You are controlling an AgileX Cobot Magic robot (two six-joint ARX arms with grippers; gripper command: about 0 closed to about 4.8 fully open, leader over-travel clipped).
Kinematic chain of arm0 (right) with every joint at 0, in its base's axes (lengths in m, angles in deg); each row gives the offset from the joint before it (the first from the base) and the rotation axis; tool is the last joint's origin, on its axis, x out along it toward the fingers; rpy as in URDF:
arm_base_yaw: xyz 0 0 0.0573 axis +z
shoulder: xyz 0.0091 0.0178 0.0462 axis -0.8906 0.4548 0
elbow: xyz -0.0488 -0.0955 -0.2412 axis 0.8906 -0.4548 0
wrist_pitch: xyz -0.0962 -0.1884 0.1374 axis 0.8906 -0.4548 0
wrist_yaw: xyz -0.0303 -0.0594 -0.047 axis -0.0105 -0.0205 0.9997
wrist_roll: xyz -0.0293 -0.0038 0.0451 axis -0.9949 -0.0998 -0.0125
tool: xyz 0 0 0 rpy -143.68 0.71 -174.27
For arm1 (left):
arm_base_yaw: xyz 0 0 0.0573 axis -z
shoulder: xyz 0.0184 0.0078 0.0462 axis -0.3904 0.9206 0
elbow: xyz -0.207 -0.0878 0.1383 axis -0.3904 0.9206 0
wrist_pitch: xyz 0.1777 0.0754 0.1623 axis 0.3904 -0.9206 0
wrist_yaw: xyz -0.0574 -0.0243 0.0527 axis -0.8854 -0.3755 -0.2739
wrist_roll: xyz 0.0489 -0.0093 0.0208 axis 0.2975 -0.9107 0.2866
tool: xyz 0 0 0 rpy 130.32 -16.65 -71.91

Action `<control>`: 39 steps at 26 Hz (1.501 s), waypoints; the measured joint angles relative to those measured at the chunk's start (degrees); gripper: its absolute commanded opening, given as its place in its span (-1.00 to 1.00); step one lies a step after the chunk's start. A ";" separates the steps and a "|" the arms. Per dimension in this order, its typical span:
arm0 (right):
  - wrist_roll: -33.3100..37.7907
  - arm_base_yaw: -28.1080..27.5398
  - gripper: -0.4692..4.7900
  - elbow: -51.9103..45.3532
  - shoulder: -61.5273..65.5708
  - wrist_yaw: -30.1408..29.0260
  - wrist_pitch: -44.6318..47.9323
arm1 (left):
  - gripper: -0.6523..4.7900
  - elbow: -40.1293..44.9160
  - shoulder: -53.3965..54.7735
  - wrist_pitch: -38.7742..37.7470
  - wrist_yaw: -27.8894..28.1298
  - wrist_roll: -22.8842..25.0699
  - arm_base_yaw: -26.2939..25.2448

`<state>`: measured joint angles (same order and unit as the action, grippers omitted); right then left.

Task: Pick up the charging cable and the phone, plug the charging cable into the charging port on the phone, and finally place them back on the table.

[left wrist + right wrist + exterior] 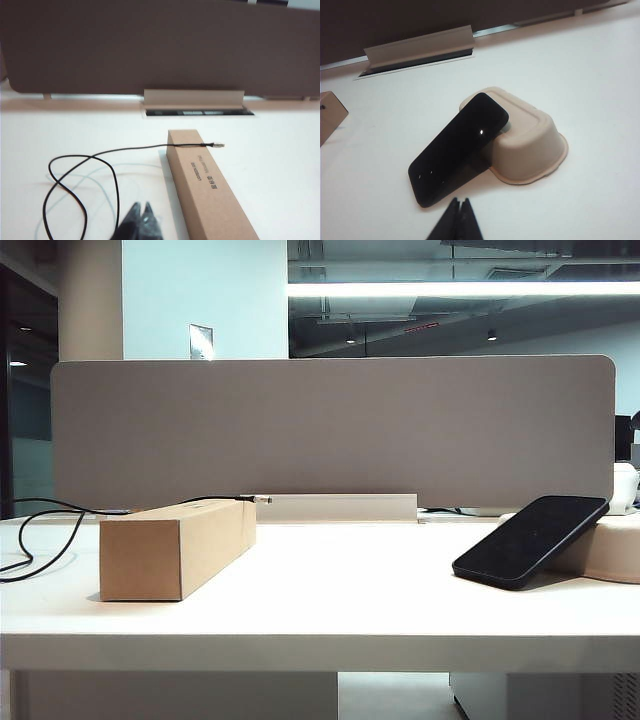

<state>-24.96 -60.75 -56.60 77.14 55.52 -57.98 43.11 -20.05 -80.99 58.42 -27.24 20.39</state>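
Glossy phone [456, 149], matt cardboard box [207, 185]

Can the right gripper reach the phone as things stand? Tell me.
Probably yes: the shut right gripper is just short of the phone, which leans propped on the tray, nothing between; jaws must open first.

charging cable [100, 155] draped over cardboard box [175, 548] at left, phone [530, 540] propped on tray [530, 142] at right

one phone [456, 150], one cable [80, 175], one box [210, 190], one tray [530, 140]
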 measured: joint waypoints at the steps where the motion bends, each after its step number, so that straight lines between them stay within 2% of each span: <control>1: 0.55 0.00 -0.84 1.07 1.66 0.00 0.02 | -0.78 -1.22 2.25 0.00 -0.37 0.00 0.00; 6: 4.22 0.00 -0.84 5.01 9.57 -0.09 0.57 | -0.78 -5.81 10.62 0.31 -2.75 0.02 0.00; 19: 6.88 0.09 -0.83 7.54 26.40 -7.52 5.90 | -0.78 -18.40 30.93 0.31 -7.61 0.04 0.04; 22: 8.28 0.15 -0.66 7.58 29.97 -7.74 6.93 | -0.78 -22.34 36.44 0.26 -7.74 0.04 0.04; 27: 10.51 0.15 -0.21 7.61 36.70 -12.33 11.65 | -0.78 -28.00 42.58 0.33 -9.99 0.07 0.13; 30: 13.79 0.15 -0.14 7.63 41.27 -14.78 16.22 | -0.78 -32.09 46.69 -0.13 -10.43 0.09 0.11; 36: 18.25 0.15 0.42 7.65 48.94 -17.22 22.97 | -0.78 -39.26 52.61 -1.60 -13.40 0.11 0.17; 39: 20.24 0.17 0.52 7.78 53.02 -19.06 26.93 | -0.78 -40.83 54.45 -1.79 -13.62 0.20 1.33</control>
<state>-4.72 -60.58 -48.82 130.16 36.46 -31.05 2.29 34.39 -82.78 44.81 -27.04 21.72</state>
